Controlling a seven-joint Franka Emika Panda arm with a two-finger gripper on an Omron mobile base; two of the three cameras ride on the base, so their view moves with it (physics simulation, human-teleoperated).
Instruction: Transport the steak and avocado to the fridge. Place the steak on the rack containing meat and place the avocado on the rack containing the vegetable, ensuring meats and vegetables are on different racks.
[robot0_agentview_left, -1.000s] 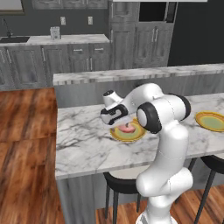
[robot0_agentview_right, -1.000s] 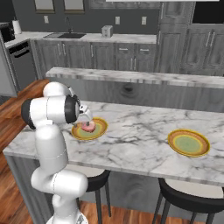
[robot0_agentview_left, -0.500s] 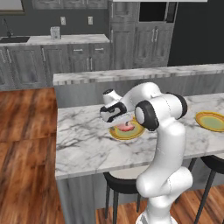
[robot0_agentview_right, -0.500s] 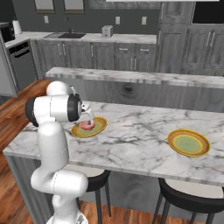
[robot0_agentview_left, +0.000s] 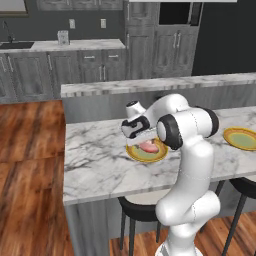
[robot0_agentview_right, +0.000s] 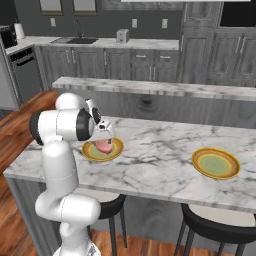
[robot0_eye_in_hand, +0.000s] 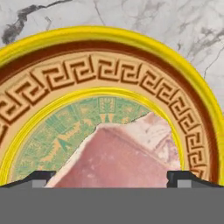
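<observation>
The steak (robot0_agentview_left: 148, 146) is a pink slab lying on a yellow-rimmed green plate (robot0_agentview_left: 134, 155) on the marble island. My gripper (robot0_agentview_left: 141, 142) hangs just above it, pointing down, jaws open. From the right side the steak (robot0_agentview_right: 104, 146) lies on the same plate (robot0_agentview_right: 92, 155) under the gripper (robot0_agentview_right: 107, 138). Close up, the steak (robot0_eye_in_hand: 118, 162) lies between my two dark fingertips (robot0_eye_in_hand: 40, 177), with nothing gripped by the gripper (robot0_eye_in_hand: 111, 180). The plate's patterned rim (robot0_eye_in_hand: 109, 41) curves around it. The avocado and the fridge are out of view.
A second yellow-rimmed plate (robot0_agentview_left: 241, 138) (robot0_agentview_right: 216, 163) sits further right on the island. A raised marble ledge (robot0_agentview_left: 150, 85) runs along the island's far side. Black stools (robot0_agentview_right: 215, 225) stand under the near edge. Grey cabinets line the back wall.
The hand has stayed over the plate, shifting only slightly. The jaws have remained open.
</observation>
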